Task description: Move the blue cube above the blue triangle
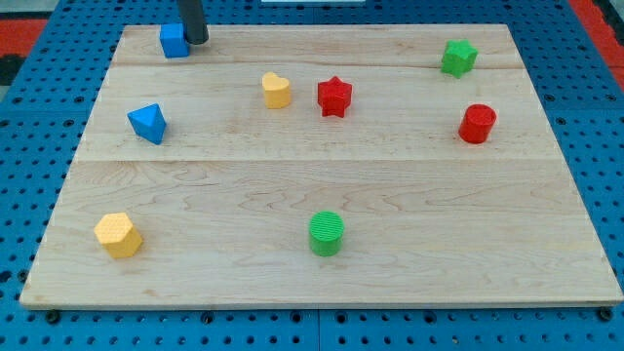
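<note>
I operate the arm from far away, and it has no pincer at all, so there is nothing to open or close; it carries only a straight dark rod. My tip [197,42] stands at the top left of the light wooden tabletop [322,185], touching or almost touching the small blue plastic cube [174,41] at the cube's 3 o'clock side. I judge the tip is placed there because from this side it can only push the cube toward 9 o'clock. The blue triangle-shaped block [147,123] lies at about 7 o'clock from the cube, clearly apart from it. So the cube is already higher in the view than the triangle, only a little toward the view's right. A short push toward 9 o'clock would line them up, but the tabletop edge is near there, so I must be careful.
</note>
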